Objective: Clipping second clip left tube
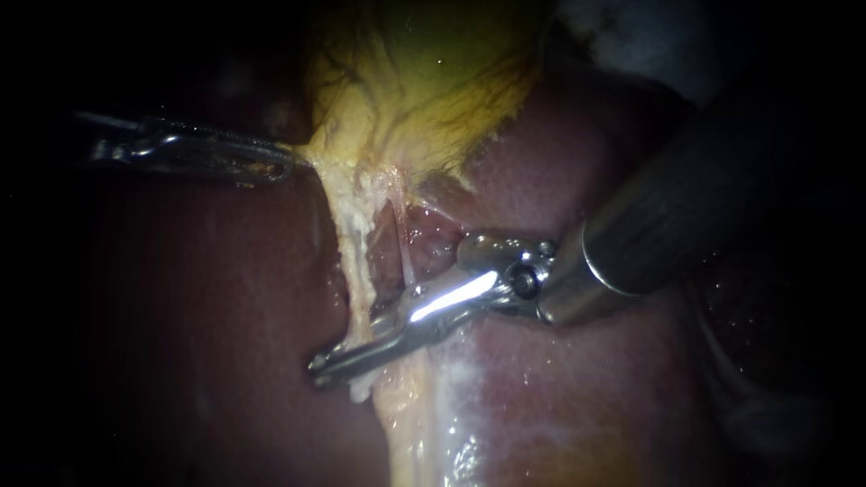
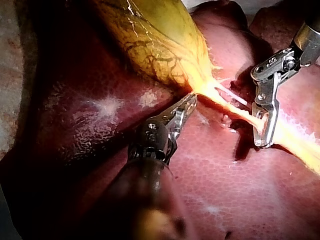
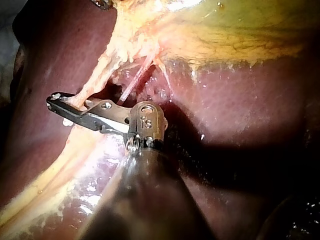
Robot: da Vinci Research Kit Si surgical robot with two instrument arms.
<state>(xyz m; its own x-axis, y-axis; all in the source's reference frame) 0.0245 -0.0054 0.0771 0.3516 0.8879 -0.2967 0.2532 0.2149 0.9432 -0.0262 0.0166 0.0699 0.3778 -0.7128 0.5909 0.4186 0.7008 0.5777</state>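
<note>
Left instrument (image 1: 281, 165): jaws pinched on the narrow neck of the gallbladder (image 1: 424, 81), far left in the endoscope view, over the liver (image 1: 180, 316).

Next over is the left tube (image 1: 354, 261), a thick pale strand. Its long axis runs from the gallbladder neck down toward the near edge, and it looks taut. A thin strand (image 1: 402, 248) lies just right of it, apart from it higher up.

Right instrument (image 1: 321, 364) comes in from the upper right. Its jaws lie across the left tube low down, one on each side, open around it. The right wrist view shows the strand entering between them. The jaw axis crosses the tube axis at a slant, near square, and the tips reach past the tube's far side.

No clip that I can make out on the tube.

Judgement: the right instrument is on target and the left only holds tension. The next move turns on that crossing angle. Cannot tell whether the thin strand is clear of the jaws' base.
</note>
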